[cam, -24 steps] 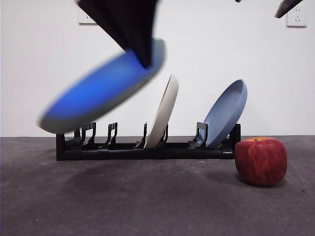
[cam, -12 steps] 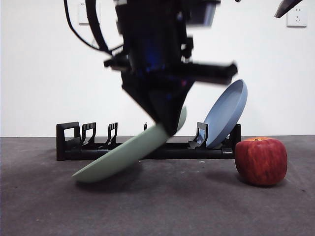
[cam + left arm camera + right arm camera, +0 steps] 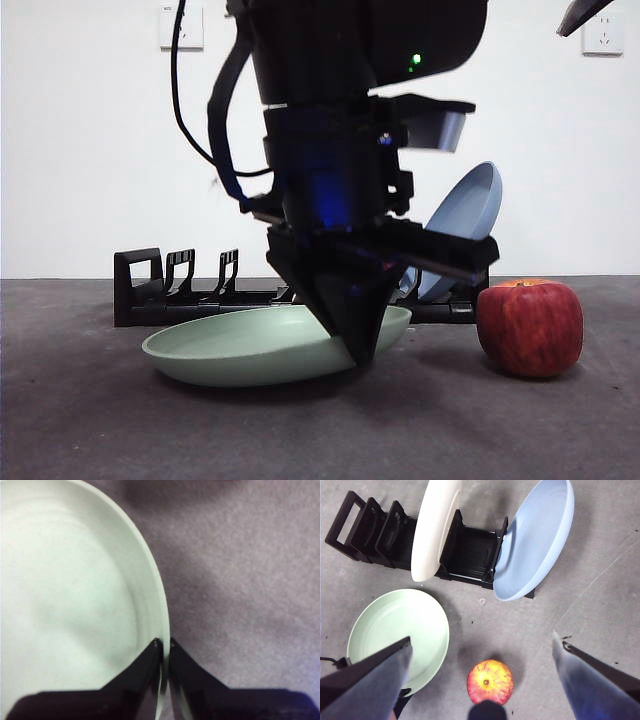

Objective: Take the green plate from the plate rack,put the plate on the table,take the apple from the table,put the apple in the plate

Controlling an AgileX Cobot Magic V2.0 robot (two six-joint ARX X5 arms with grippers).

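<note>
Both jaws of the left gripper [image 3: 164, 647] were pinched on the rim of the green plate [image 3: 250, 345], laid almost flat on the surface [image 3: 100, 420]. Nearer the apple [image 3: 489, 682] was judged the left gripper, not the right, spread wide high above the table.

The front camera sits low, looking level across the dark grey matte table [image 3: 120, 420], close behind a big dark arm. The left wrist camera looks down, seemingly very near, onto the round pale sage-green plate [image 3: 65, 605]. The right wrist camera looks down from high, sharing that plate with both.
</note>
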